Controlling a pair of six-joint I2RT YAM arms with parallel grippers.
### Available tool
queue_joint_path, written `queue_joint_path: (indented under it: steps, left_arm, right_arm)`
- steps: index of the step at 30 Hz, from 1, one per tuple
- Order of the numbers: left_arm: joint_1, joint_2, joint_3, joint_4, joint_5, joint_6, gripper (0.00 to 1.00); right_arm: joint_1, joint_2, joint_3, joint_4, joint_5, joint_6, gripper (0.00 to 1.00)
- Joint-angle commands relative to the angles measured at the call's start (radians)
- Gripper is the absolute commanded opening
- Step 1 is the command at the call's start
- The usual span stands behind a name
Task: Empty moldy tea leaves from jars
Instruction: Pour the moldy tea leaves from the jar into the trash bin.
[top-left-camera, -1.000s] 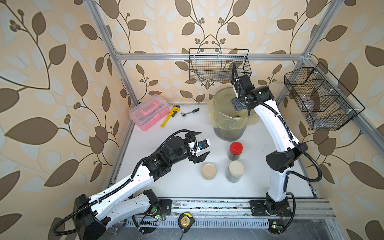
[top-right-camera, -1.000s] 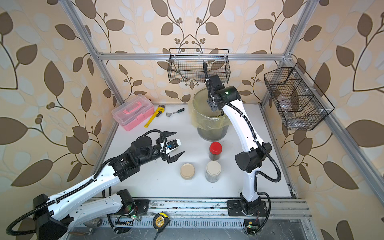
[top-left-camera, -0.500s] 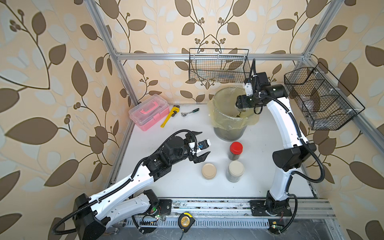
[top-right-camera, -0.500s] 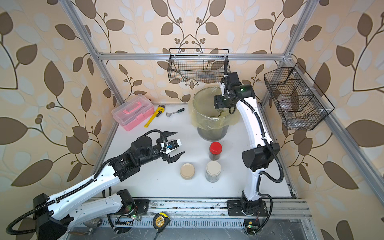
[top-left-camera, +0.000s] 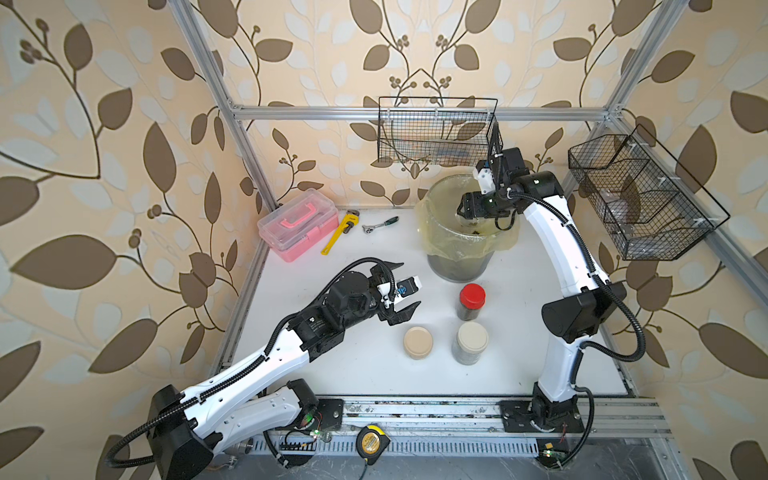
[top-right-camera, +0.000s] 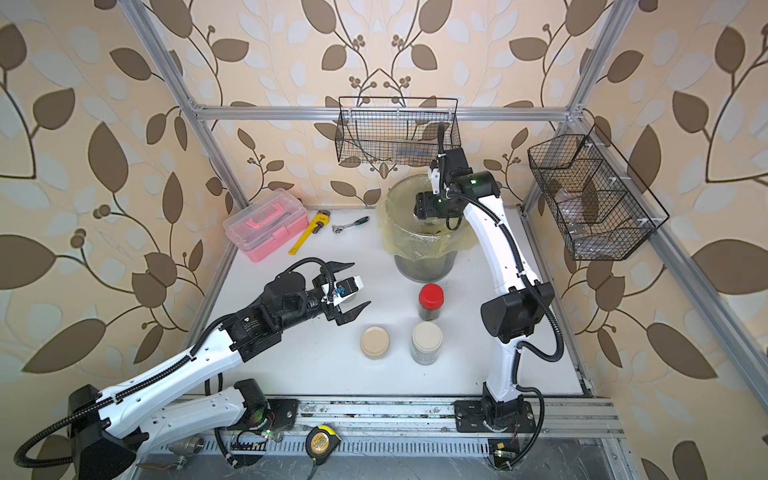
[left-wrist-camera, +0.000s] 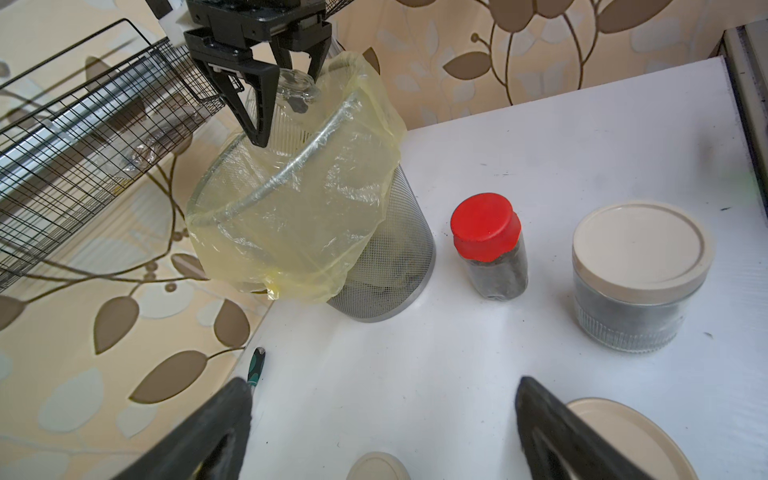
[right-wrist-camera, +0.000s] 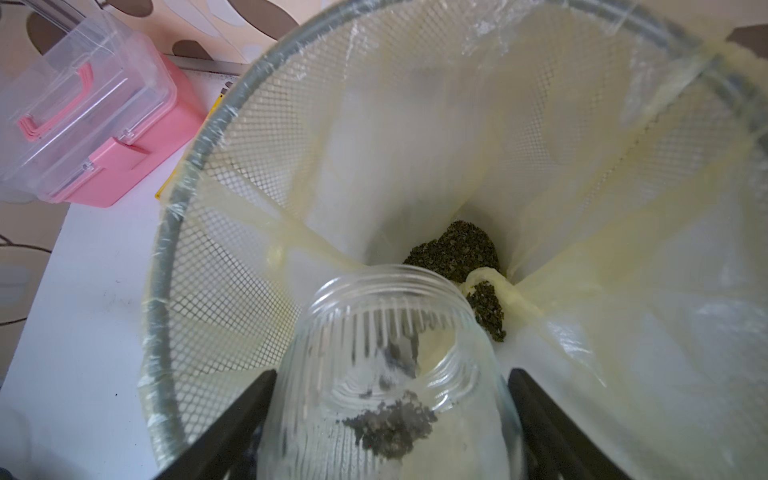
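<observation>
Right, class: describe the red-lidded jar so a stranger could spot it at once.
Find the mesh bin with the yellowish liner at the back. In front of it stands a small glass jar of dark leaves. Unlike the beige-lidded jar beside it, its lid is red.

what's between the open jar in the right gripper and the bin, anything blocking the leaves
Nothing visible. The right gripper holds the jar tipped mouth-first over the bin, and only open space lies between its mouth and the leaves piled in the liner. A few bits sit inside the jar.
</observation>
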Motion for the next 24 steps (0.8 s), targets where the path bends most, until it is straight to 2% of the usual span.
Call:
queue_joint_path:
  steps: [1,3,4,6,7,8,11,13,16,19,21,22,24]
  left_arm:
    - [-0.011,0.007,0.014,0.046,0.004,-0.016,0.99]
    - [-0.011,0.01,0.014,0.044,0.004,-0.015,0.99]
    - [-0.011,0.011,0.014,0.046,0.003,-0.014,0.99]
    - [-0.011,0.011,0.012,0.046,-0.002,-0.009,0.99]
    - [-0.011,0.011,0.011,0.044,-0.004,-0.006,0.99]
    - [-0.011,0.011,0.011,0.043,-0.008,-0.003,0.99]
    - [-0.011,0.006,0.012,0.043,-0.02,-0.001,0.99]
    - [-0.011,0.003,0.009,0.044,-0.025,-0.001,0.99]
    - [-0.011,0.008,0.009,0.06,-0.034,-0.023,0.99]
    - [-0.007,0.006,0.023,0.106,-0.056,-0.136,0.99]
    - [-0.004,0.014,0.084,0.095,-0.124,-0.274,0.99]
    - [-0.004,0.022,0.124,0.069,-0.168,-0.346,0.99]
    - [-0.004,0.049,0.224,0.011,-0.29,-0.548,0.99]
  right_arm:
    - [0.019,-0.014,0.04,-0.018,0.138,-0.02,0.28]
    - [0.013,0.012,0.087,-0.058,0.079,-0.022,0.29]
    - [0.001,0.007,0.083,-0.049,-0.003,-0.016,0.3]
    - [-0.019,-0.044,-0.011,0.059,-0.148,0.018,0.29]
    - [-0.022,-0.074,-0.059,0.112,-0.157,0.032,0.29]
    - [-0.02,-0.092,-0.094,0.139,-0.109,0.04,0.29]
    - [0.013,-0.061,-0.046,0.056,0.121,0.004,0.29]
    - [0.016,-0.038,-0.006,0.016,0.102,-0.006,0.29]
    - [0.002,-0.094,-0.068,0.108,-0.024,0.022,0.3]
    - [-0.02,-0.16,-0.166,0.229,-0.046,0.055,0.3]
    - [-0.012,-0.152,-0.148,0.202,0.067,0.04,0.3]
    - [-0.011,-0.148,-0.136,0.187,0.073,0.037,0.3]
    - [-0.031,-0.166,-0.173,0.23,-0.05,0.056,0.3]
